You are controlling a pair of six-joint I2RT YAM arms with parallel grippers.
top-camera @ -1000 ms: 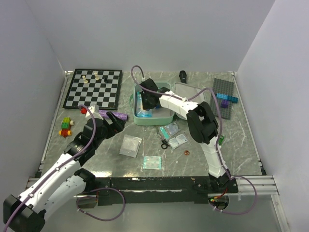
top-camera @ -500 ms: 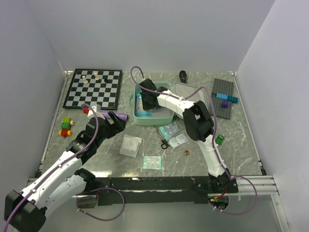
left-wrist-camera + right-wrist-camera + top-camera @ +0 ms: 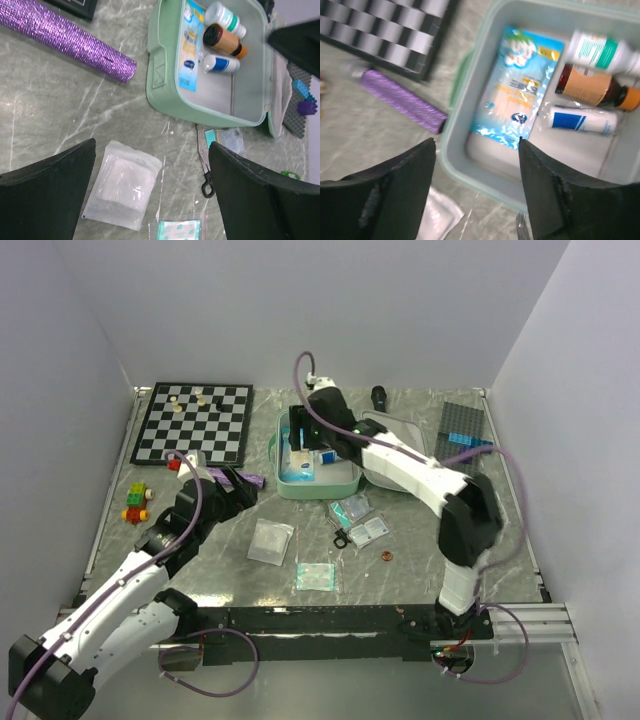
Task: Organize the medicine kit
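Rounded mint-green medicine kit (grey lining); glittery purple cylinder nearby.

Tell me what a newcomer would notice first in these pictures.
The open mint-green medicine kit sits mid-table, holding a blue sachet and three small bottles. The right hand hangs over it, fingers apart with nothing between them. A black-and-white chessboard lies at the far left, a glittery purple tube just left of the kit, and loose packets in front of it.
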